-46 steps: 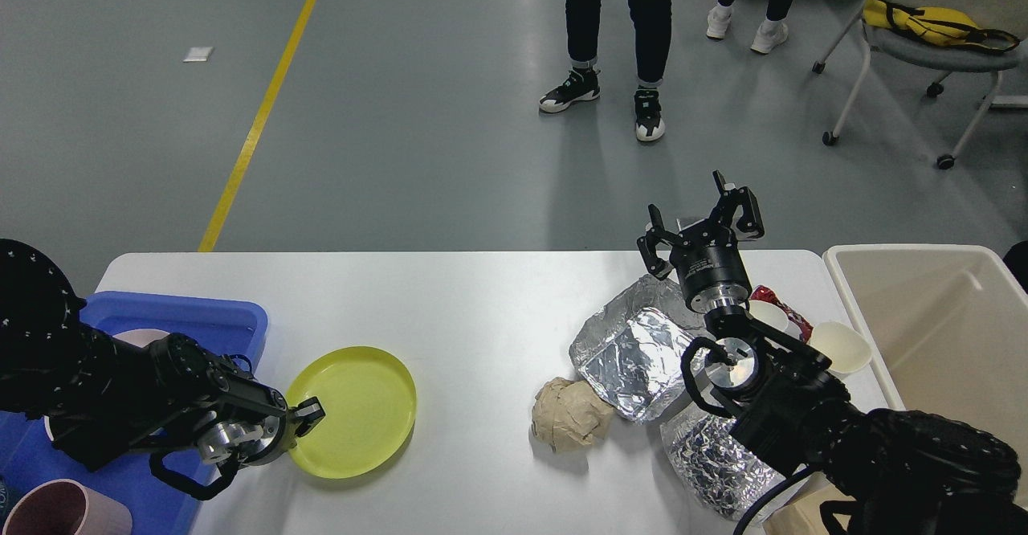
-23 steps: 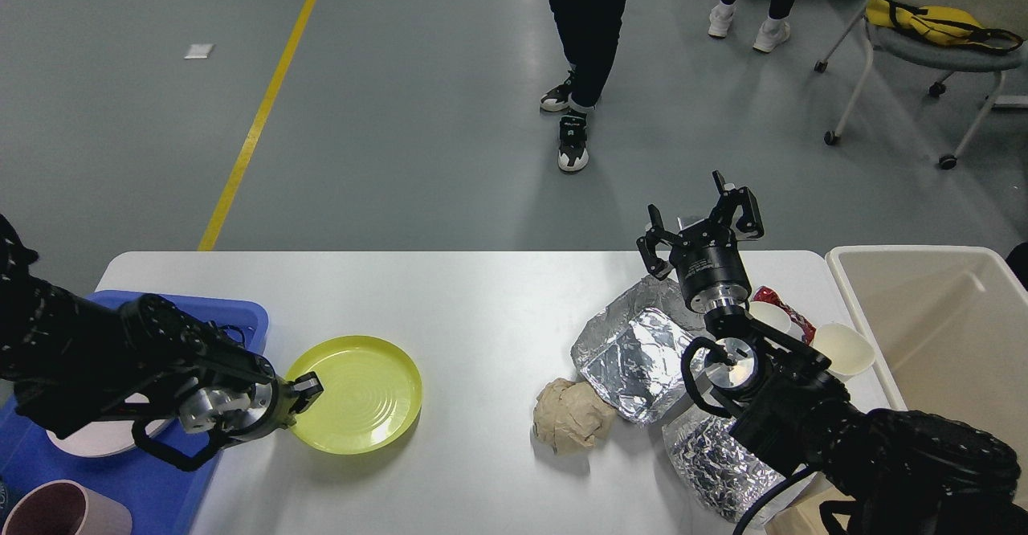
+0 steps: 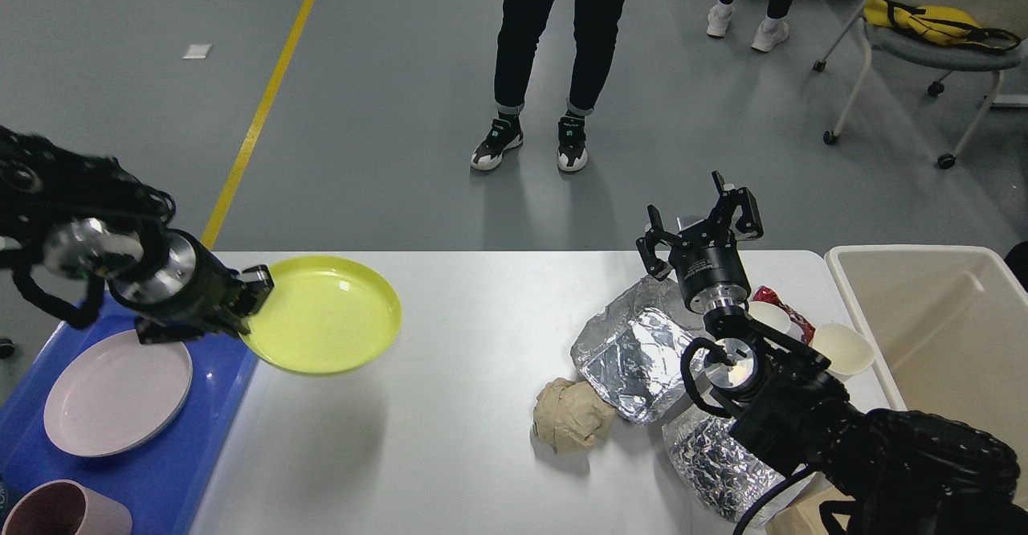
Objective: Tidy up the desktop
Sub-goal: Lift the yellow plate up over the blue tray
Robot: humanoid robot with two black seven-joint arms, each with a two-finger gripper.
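The desktop [image 3: 482, 455], a white tabletop with rounded corners, spans the lower view; its near edge is cut off by the frame. A beige bin [image 3: 932, 318] stands at its right end, partly hidden by the right arm. A blue tray [image 3: 217, 406] lies at the left end, cropped at the corner, holding a pink plate [image 3: 116, 394] and a pink cup [image 3: 56, 515] only partly visible. The left gripper [image 3: 255, 292] is clamped on the rim of a yellow plate [image 3: 325, 314], held above the desktop and tilted. The right gripper [image 3: 700, 222] hovers over the far edge, fingers spread, holding nothing. Below it lie a foil tray [image 3: 634, 350], crumpled foil [image 3: 711, 459], a brown paper wad [image 3: 570, 414], and two white cups [image 3: 843, 346], partly covered by the arm. A red wrapper [image 3: 783, 300] is barely discernible.
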